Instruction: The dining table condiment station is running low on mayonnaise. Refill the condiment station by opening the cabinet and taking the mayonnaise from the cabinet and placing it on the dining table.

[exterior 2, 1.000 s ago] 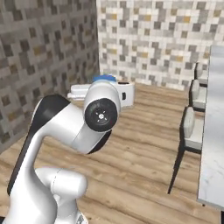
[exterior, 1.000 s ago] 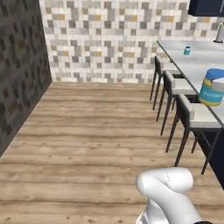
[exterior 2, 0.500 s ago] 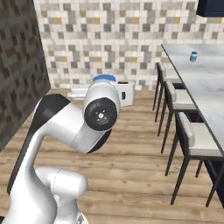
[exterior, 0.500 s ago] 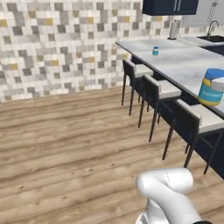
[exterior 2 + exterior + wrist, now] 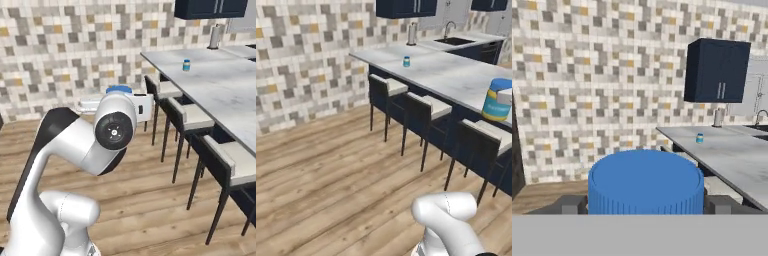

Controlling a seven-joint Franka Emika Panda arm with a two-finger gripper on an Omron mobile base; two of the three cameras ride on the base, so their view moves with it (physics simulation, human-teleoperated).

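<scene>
In the left base view the mayonnaise point(image 5: 498, 100) shows at the right edge, yellow-bodied with a blue lid and a blue band around its middle. Its right side is cut off by the frame and partly covered by a white piece of the robot's hand, so the end effector itself cannot be made out here. The jar appears in front of the tabletop of the dining table point(image 5: 446, 72); whether it touches the marble cannot be told. A small blue-lidded jar point(image 5: 406, 61) stands far back on the slab, too small to read. Three dark stools point(image 5: 423, 111) line the near side, and the sink point(image 5: 455, 41) sits on the counter beyond.

In the right base view the arm's big joint hides most of the hand. Only the blue lid of the mayonnaise point(image 5: 119, 90) peeks over the joint, with the white hand housing beside it; the fingers are hidden. The navy cabinet point(image 5: 210, 8) is cut off by the top edge.

In the hand view the ribbed blue lid of the mayonnaise point(image 5: 646, 181) sits between the two dark fingertips of the end effector point(image 5: 646, 204), which stand wide apart and clamp the jar from either side. The jar's body is out of sight below.
</scene>
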